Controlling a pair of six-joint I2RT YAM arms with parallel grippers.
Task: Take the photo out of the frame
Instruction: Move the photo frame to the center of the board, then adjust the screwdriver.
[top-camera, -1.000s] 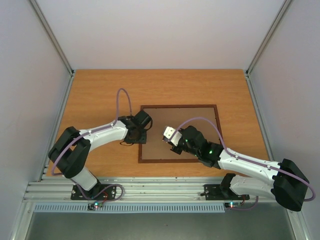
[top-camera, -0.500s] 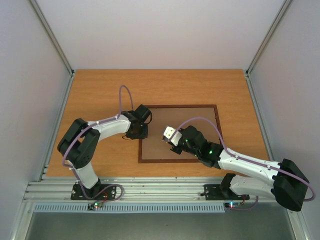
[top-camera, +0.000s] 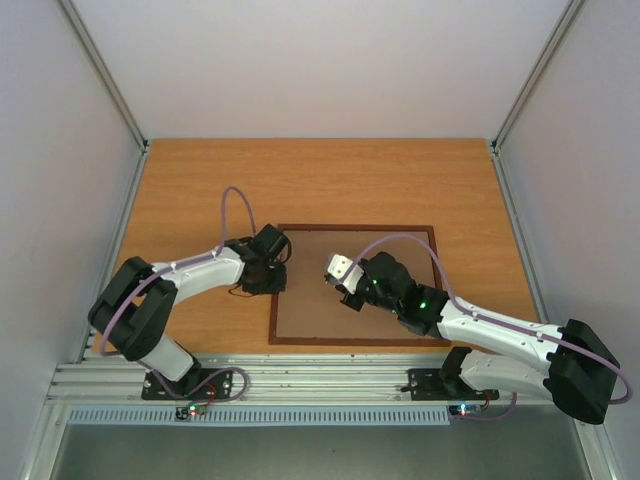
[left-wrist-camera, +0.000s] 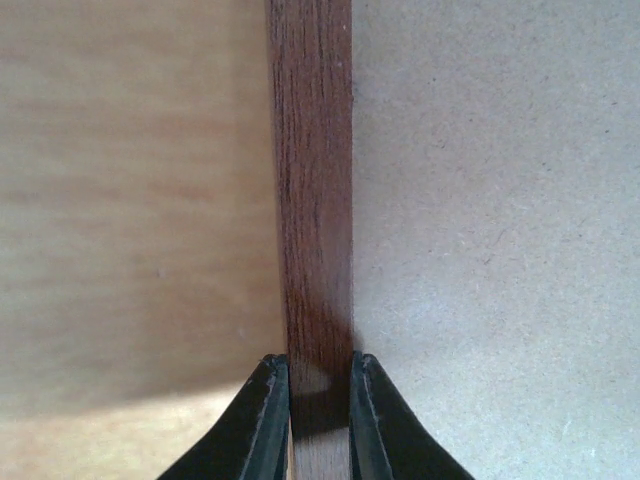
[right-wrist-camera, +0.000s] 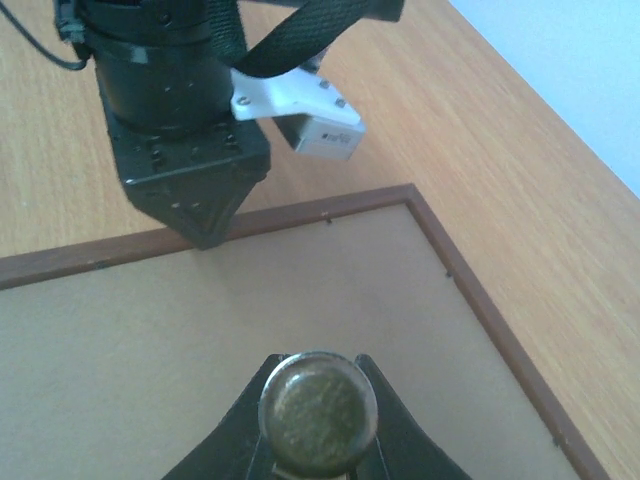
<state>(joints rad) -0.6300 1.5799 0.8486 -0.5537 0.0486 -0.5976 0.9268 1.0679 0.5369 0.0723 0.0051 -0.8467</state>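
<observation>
The frame (top-camera: 360, 341) lies back up on the wooden table, its plain brown backing board (top-camera: 395, 290) facing me. The photo is hidden under that board. My left gripper (top-camera: 276, 277) is shut on the frame's left rail (left-wrist-camera: 312, 200), one finger on the outer side and one over the backing (left-wrist-camera: 500, 250). In the left wrist view the left gripper (left-wrist-camera: 319, 385) pinches the dark reddish wood. My right gripper (top-camera: 347, 295) hovers over the middle of the backing (right-wrist-camera: 150, 340). The right gripper (right-wrist-camera: 316, 366) is shut on a round dull metal disc (right-wrist-camera: 318, 412).
Small dark retaining tabs (right-wrist-camera: 447, 270) sit along the frame's inner edge. The left arm's wrist (right-wrist-camera: 185, 190) stands close to the left of the right gripper. Metal posts and white walls border the table (top-camera: 200, 180) on both sides; the arm bases stand at the near edge.
The left gripper closed onto the frame's left rail. The frame now sits nearer the front edge and looks about the same size in the top view. The right arm kept its place.
</observation>
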